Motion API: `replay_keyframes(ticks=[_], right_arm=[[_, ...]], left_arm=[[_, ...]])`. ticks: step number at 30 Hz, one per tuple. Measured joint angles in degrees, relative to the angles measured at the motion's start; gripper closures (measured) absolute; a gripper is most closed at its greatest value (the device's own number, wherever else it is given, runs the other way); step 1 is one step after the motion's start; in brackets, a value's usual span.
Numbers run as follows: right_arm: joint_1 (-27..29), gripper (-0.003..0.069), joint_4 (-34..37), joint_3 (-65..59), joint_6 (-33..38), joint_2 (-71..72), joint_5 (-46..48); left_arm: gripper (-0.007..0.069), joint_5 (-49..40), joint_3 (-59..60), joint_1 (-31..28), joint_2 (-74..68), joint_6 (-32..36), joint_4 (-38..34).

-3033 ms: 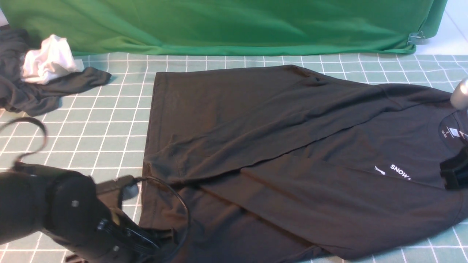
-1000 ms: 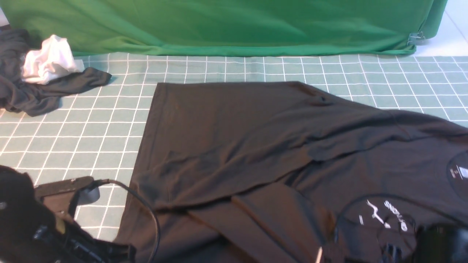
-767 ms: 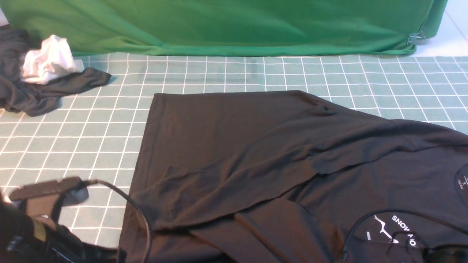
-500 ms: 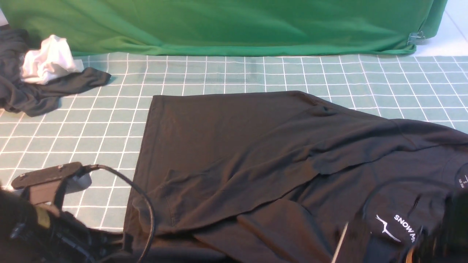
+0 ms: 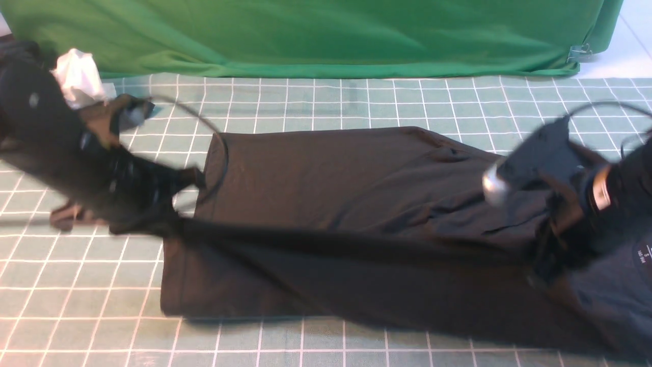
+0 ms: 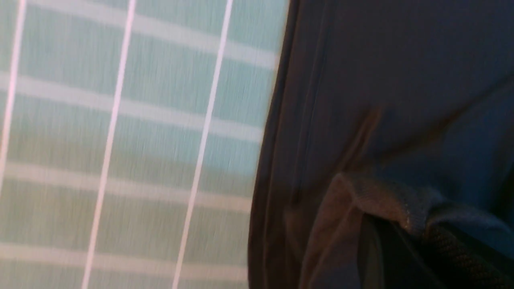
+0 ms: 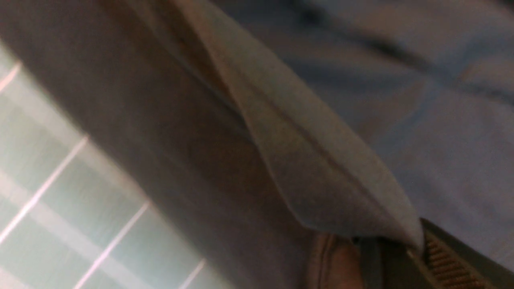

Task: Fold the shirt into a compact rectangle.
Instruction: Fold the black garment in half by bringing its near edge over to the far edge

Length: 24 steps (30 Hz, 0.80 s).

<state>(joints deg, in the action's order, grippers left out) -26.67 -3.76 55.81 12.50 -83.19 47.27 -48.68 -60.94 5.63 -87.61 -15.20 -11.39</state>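
Folding the shirt [image 5: 331, 173] in half along its length is judged to be the step in hand. One long edge is held raised above the checked mat [image 5: 356, 102] and is drawn taut as a dark band between the two grippers, while the rest of the shirt lies on the mat, hem toward the robot's left and collar toward its right. The left gripper [image 5: 163, 216] is closed on cloth at the hem end, and the right gripper [image 5: 545, 260] is closed on cloth near the shoulder. In each wrist view a fold of black knit is seen pinched at the jaws. Both arms are blurred in the front view, so the exact grip points cannot be told. For the next move, the raised edge needs to be carried over toward the far edge with both arms kept level and the band kept taut. It then needs to be laid down in line with that edge before the jaws are opened
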Motion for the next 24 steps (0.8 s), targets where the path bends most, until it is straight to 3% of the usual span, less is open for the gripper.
replay_keyframes(ticks=[7,15,24], right_arm=[[4.1,0.0624,-0.1,9.2,0.9,-11.0,-5.8],[8.7,0.0624,-0.4,28.5,1.5,-28.3,-6.8],[9.5,0.0606,-0.7,38.3,1.7,-37.6,-12.0]], left_arm=[[0.0596,2.9,-11.9,-0.8,-11.2,3.7,-3.1],[0.0596,3.5,-29.1,-1.9,-25.9,4.9,-2.2],[0.0596,3.7,-37.0,-3.1,-33.3,5.0,0.8]])
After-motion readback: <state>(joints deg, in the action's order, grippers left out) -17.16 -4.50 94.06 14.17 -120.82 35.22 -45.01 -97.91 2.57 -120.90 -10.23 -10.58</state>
